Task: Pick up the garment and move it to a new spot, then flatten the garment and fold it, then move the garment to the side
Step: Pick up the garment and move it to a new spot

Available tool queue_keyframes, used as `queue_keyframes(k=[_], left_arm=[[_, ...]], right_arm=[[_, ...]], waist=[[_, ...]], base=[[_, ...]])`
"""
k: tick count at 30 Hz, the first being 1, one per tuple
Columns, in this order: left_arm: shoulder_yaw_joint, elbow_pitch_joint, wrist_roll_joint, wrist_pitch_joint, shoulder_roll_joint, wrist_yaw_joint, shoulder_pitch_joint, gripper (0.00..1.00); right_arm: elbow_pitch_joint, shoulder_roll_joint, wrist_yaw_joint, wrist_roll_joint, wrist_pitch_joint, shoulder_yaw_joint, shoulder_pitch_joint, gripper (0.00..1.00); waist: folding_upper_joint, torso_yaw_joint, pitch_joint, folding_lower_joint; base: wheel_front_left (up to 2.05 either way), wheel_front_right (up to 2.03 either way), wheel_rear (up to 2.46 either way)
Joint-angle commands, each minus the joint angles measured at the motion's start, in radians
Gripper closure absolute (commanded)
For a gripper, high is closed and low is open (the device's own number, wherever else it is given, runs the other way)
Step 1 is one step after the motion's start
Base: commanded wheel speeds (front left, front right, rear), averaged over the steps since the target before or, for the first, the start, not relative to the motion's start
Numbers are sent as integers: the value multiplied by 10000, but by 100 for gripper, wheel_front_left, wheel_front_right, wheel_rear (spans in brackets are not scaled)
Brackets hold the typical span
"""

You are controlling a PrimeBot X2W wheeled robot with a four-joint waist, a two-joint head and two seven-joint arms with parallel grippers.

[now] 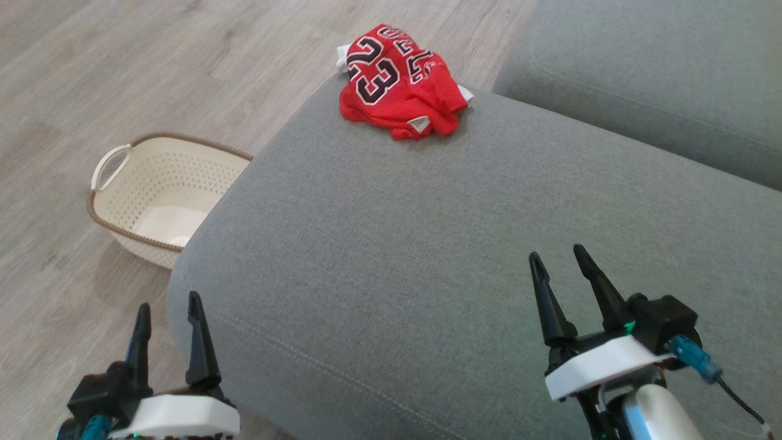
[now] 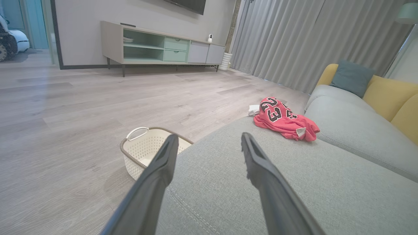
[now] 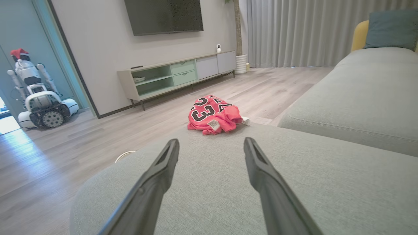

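The garment [image 1: 397, 82] is a red jersey with dark "23" numbers, lying crumpled at the far edge of a grey sofa cushion [image 1: 391, 244]. It also lies ahead of both wrist cameras, garment [image 2: 284, 119] and garment [image 3: 212, 114]. My left gripper [image 1: 170, 302] hovers open at the cushion's near left corner, with nothing between its fingers. My right gripper [image 1: 557, 252] is open above the cushion's near right part, far short of the jersey. In the wrist views the left gripper [image 2: 209, 137] and right gripper [image 3: 211, 142] both stand wide and empty.
A cream perforated basket [image 1: 116, 183] stands on the wood floor left of the cushion. A second grey cushion [image 1: 641, 79] lies at the right. Far off are a TV cabinet [image 2: 163, 45], curtains [image 2: 310, 39], and another robot [image 3: 36, 94] by a doorway.
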Motion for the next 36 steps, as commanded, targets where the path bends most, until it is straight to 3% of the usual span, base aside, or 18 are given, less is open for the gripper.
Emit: queue_keyframes(k=[1,9,16,27,34,36], left_arm=[[334,-459,-23,-53,-25,76,-320,0],[329,-717,-143,-53,-25,263,-212,0],[610,-415,209,-53,353,-10,-1197,0],[1006,815,419,677,2015,-628,-5720,0],[717,2504,478,1764,2831,-1269,-8810,0],[559,3594,464,2466,2993,-1444,-10054,0]], right_arm=[[-272,-47,-9,10,-11,279,-559,0],[-241,-47,-9,-71,-1,360,-756,0],[-472,-47,-9,-535,108,-359,-930,0],[-1996,-47,-9,-1637,788,-975,-2074,0],[-2754,-47,-9,-1953,895,-1199,-2806,0],[-3007,-47,-9,-1979,897,-1111,-3009,0]], waist=[[-1,46,63,0],[-1,90,247,0],[-1,22,819,0],[-1,-1846,3771,0],[-1,-2824,5334,0],[-1,-3301,5847,0]], base=[[0,0,0],[0,0,0],[0,0,0],[0,0,0],[0,0,0],[0,0,0]])
